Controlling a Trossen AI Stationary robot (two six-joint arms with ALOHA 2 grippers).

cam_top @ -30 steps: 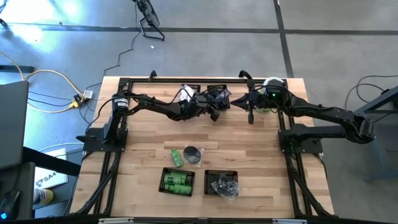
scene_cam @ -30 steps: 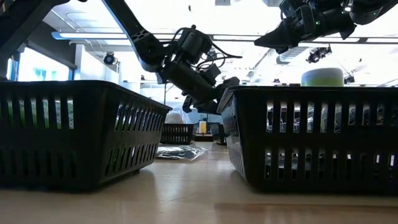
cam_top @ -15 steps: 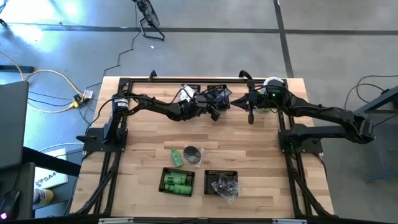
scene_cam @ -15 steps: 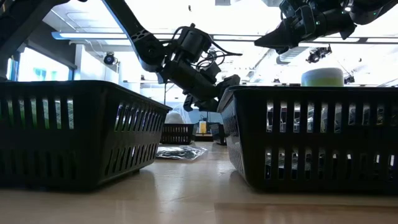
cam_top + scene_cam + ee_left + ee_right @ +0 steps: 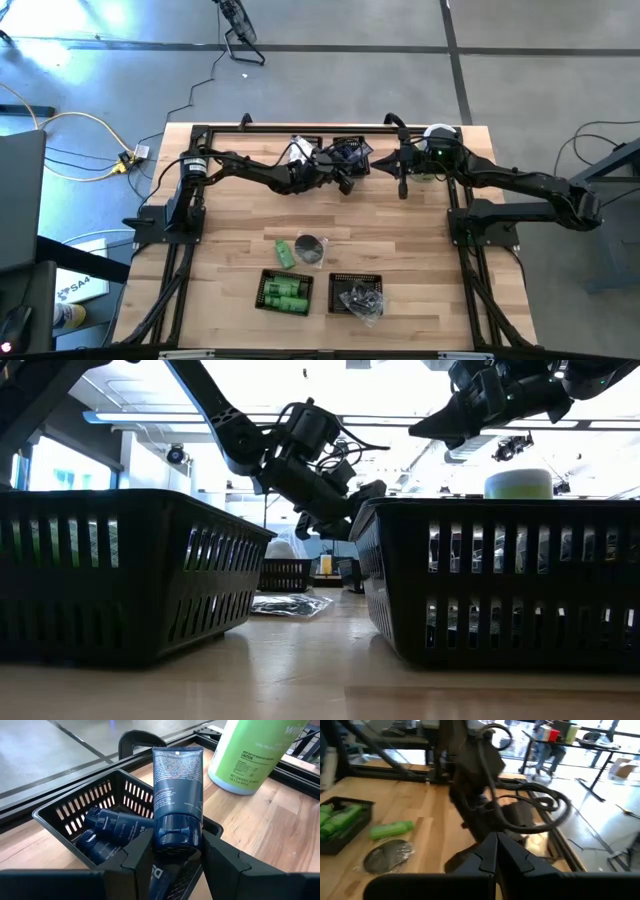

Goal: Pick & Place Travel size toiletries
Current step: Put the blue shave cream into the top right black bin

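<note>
Above far mesh basket [image 5: 75,810]: dark blue tube [image 5: 177,795] clamped cap-end between left gripper [image 5: 176,851] fingers, tube body projecting forward over basket's rim. Inside same basket: more dark blue tubes [image 5: 112,825], lying loose. Just beyond basket: tall pale-green cylinder [image 5: 250,752], upright on table. Right gripper [image 5: 496,851]: fingers pressed together, nothing held, raised off table beside cylinder. Well apart from far basket, toward table's near edge: loose green tube [image 5: 392,829] and clear-wrapped grey disc [image 5: 387,854] between two near baskets and arms.
</note>
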